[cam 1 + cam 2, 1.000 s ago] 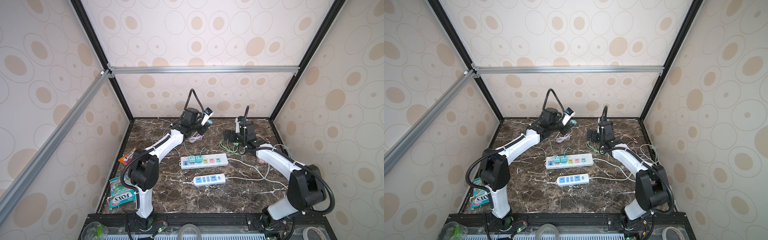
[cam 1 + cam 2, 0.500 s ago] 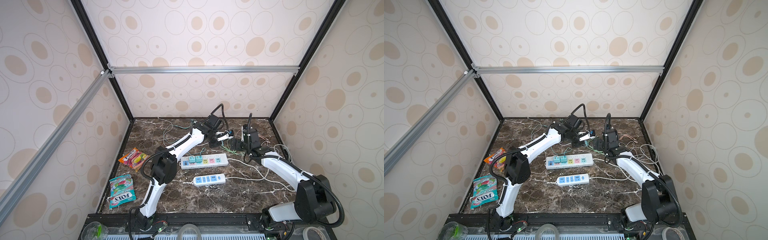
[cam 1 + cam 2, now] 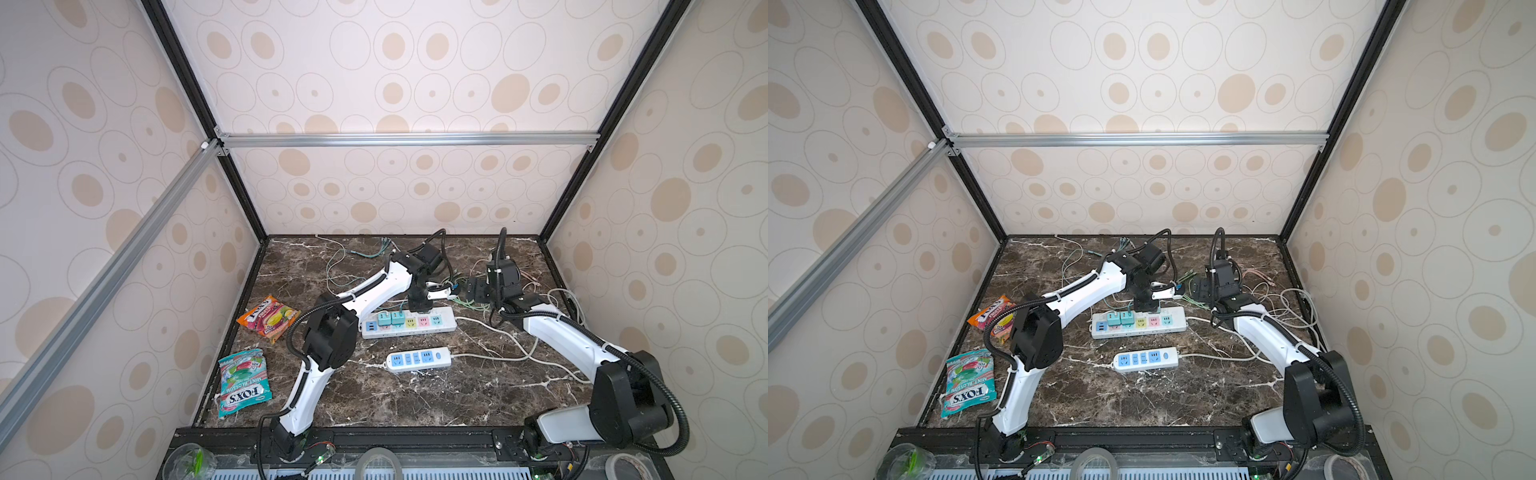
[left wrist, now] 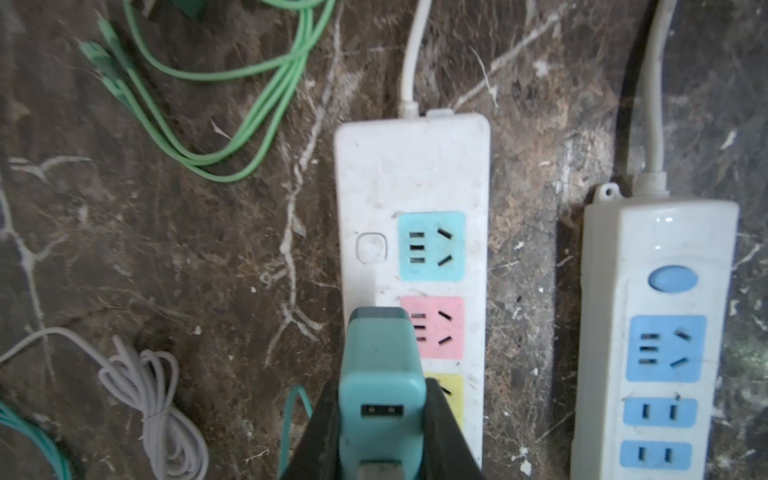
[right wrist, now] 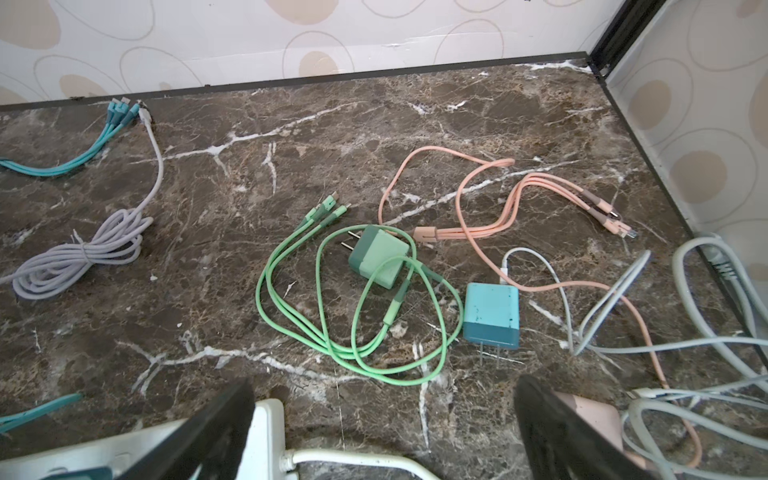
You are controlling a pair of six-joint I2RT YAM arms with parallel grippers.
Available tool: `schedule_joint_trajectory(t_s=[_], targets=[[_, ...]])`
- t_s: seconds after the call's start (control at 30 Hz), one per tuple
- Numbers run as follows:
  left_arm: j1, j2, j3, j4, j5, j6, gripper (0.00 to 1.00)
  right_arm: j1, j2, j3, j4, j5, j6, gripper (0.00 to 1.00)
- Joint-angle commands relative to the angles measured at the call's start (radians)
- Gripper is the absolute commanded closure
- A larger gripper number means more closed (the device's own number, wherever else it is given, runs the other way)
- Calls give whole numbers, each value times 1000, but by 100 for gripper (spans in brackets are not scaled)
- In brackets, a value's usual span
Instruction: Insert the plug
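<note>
Left gripper (image 4: 382,419) clamps a teal plug (image 4: 380,361) over the multicolored power strip (image 4: 411,166). Right gripper (image 5: 384,403) stands apart.

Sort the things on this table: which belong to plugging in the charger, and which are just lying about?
In the job:
- teal charger, held in the left gripper
- coloured power strip

Lying about:
- green sweet bag
- orange sweet bag
- blue power strip
- green cable
- pink cable
</note>
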State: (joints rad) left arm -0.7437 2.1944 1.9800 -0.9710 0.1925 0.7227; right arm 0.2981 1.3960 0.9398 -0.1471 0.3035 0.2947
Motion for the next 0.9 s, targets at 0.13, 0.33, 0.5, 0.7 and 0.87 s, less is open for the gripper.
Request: schedule_joint_trajectory(t_s=[0.13, 0.33, 0.5, 0.7, 0.87], targets=[[-1, -79, -46, -27, -44, 47, 100, -14, -55, -12, -4, -9, 17, 2], [7, -78, -27, -55, -48, 51, 100, -14, -51, -2, -6, -11, 6, 2], [22, -61, 0, -99, -36, 55, 100, -14, -45, 4, -6, -11, 6, 2], [33, -56, 1, -123, -20, 57, 100, -14, -41, 3, -11, -7, 2, 2], [38, -52, -13, -119, -18, 52, 100, -14, -38, 2, -15, -5, 4, 2]])
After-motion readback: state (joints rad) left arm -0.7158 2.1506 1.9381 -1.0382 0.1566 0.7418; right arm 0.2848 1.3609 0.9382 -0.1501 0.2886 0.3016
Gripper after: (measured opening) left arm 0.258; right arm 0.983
